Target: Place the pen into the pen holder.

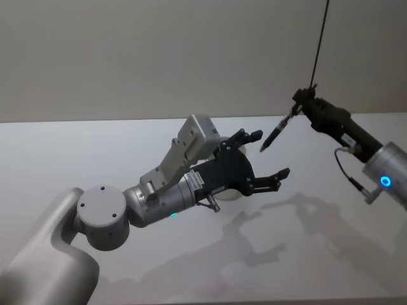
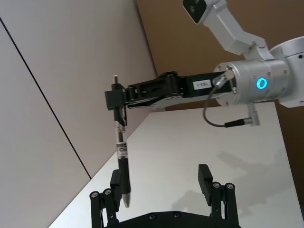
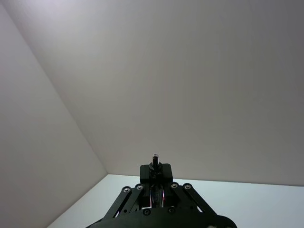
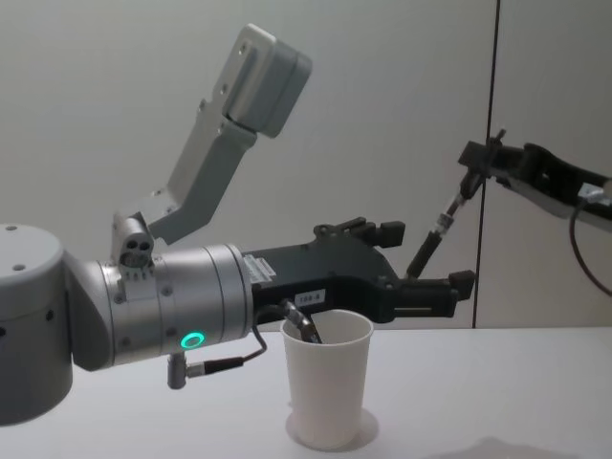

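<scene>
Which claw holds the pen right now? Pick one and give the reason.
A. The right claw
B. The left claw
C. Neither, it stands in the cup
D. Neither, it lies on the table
A: the right claw is shut on the top end of the pen, which hangs tip down in the air, while the left claw is open with nothing in it, above the cup.

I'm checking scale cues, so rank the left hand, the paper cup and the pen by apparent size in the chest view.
1. Left hand, near the camera, so it looms.
2. Paper cup.
3. Pen, thin and farther off, held in the right hand.
</scene>
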